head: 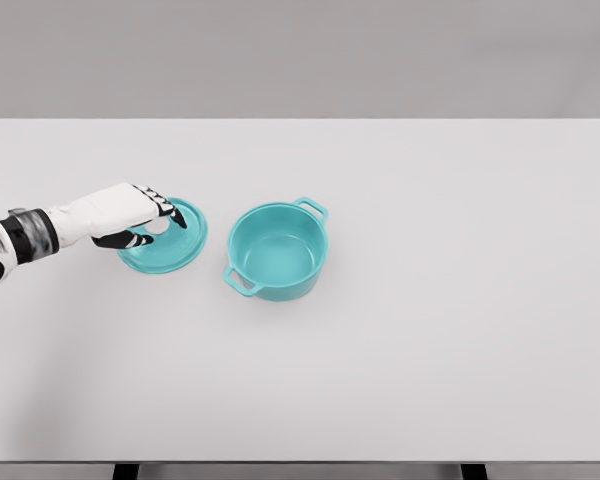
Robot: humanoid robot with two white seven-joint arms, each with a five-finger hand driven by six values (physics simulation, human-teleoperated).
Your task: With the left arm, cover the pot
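Step in hand: acquiring the lid. My left hand [138, 222] lies over the teal lid [170, 245], which rests flat on the white table [430, 350] toward its left edge. My fingers [165, 212] curl down around the lid's centre, where a pale knob shows between them and the thumb; whether the pinch is fully closed I cannot tell. The teal pot [277, 252] stands open and empty just beside the lid, nearer the table's middle, its two handles pointing toward the far-right and near-left corners. Next move, as I judge it: secure the knob, lift the lid level, carry it rightward and centre it above the rim before lowering.
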